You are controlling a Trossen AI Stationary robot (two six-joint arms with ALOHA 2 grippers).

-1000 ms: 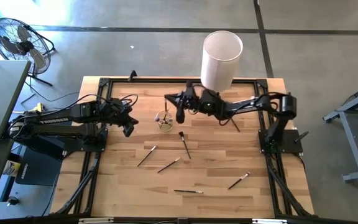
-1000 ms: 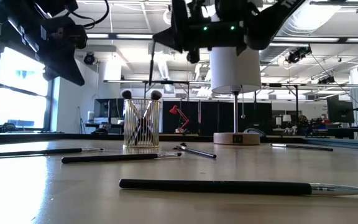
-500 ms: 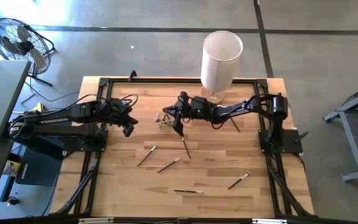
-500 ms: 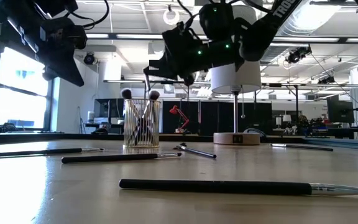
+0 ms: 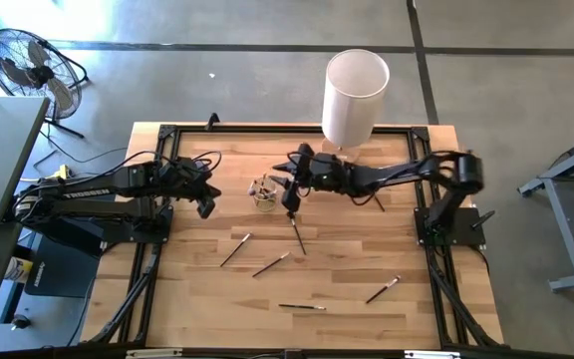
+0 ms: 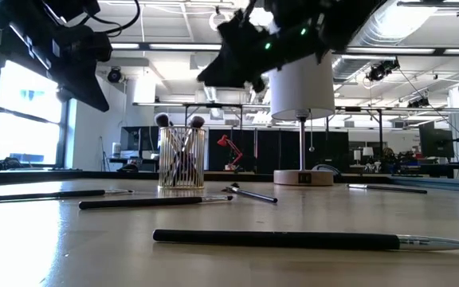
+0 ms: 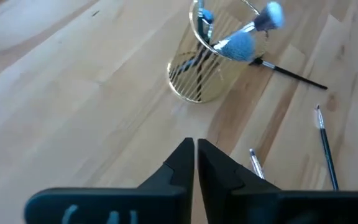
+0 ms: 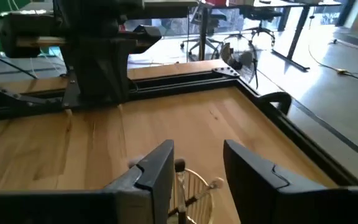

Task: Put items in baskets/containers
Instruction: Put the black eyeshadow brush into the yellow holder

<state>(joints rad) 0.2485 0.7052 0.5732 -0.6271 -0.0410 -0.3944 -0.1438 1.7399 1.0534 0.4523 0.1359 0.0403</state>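
Observation:
The gold wire cup (image 5: 262, 191) stands upright on the wooden table, with brushes (image 7: 241, 43) leaning in it, bristle tips up. My right gripper (image 8: 197, 158) hovers open just above and right of the cup (image 8: 194, 186), nothing between its fingers. My left gripper (image 7: 195, 155) is shut and empty, raised left of the cup (image 7: 197, 74). Several loose brushes lie flat on the table: one (image 5: 296, 232) just in front of the cup, others (image 5: 235, 249), (image 5: 270, 264) nearer the front.
A tall white cylinder (image 5: 355, 95) on a wooden base stands at the table's far edge, behind my right arm. More brushes lie at the front (image 5: 301, 307), front right (image 5: 383, 289) and under the right arm (image 5: 376, 199). A black frame (image 5: 267, 128) borders the table.
My right gripper held a thin brush upright over the cup, dipped toward the cup, then tipped its fingers up toward level and drew slightly back to the right. The brush no longer hangs from its fingers.

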